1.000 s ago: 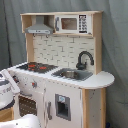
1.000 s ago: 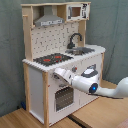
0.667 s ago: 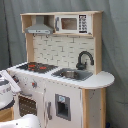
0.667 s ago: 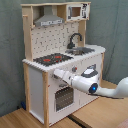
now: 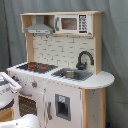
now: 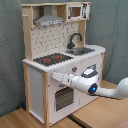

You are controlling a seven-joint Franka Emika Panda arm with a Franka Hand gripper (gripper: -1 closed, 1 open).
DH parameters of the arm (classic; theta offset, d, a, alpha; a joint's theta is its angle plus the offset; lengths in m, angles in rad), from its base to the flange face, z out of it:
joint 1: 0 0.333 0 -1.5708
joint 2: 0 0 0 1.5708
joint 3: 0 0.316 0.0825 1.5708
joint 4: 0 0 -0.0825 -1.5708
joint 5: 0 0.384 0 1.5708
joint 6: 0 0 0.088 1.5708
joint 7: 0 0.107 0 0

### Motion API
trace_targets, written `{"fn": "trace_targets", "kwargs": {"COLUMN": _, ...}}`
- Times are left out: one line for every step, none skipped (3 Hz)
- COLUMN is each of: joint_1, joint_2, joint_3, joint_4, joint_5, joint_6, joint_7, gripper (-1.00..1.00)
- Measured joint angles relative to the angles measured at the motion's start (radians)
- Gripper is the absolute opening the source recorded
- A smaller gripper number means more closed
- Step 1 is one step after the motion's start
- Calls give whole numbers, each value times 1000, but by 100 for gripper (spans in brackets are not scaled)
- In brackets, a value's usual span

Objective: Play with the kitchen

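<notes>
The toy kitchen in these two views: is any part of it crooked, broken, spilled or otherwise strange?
Nothing stands out. The white and light-wood toy kitchen stands upright, its grey hood, black faucet and black stovetop all sitting straight, with no spill visible.

The kitchen (image 5: 65, 75) (image 6: 60, 60) is a tall toy unit in white and light wood, standing upright on a wooden surface in both exterior views. On its counter, a black stovetop (image 5: 36, 66) (image 6: 52, 59) with red burners takes one end and a sink (image 5: 72, 74) (image 6: 81, 50) with a black arched faucet (image 5: 84, 59) (image 6: 74, 39) sits toward the rounded end. Above the tiled back panel are a grey hood (image 5: 39, 28) (image 6: 49, 20) and a small microwave (image 5: 72, 23) (image 6: 76, 11), and the lower front shows closed white doors and a windowed oven door (image 6: 63, 97).
</notes>
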Motion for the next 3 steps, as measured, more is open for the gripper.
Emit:
{"fn": "trace_targets", "kwargs": {"joint_1": 0, "joint_2": -1, "joint_3": 1, "joint_4": 5, "joint_5": 0, "joint_6": -13, "joint_7": -121, "gripper": -100}}
{"fn": "trace_targets", "kwargs": {"joint_1": 1, "joint_2": -1, "joint_3": 1, "joint_4": 8, "joint_5": -1, "joint_6": -24, "joint_7": -236, "gripper": -100}}
{"fn": "trace_targets", "kwargs": {"joint_1": 1, "joint_2": -2, "joint_3": 2, "joint_4": 11, "joint_5": -1, "joint_6": -31, "joint_7": -342, "gripper": -100}}
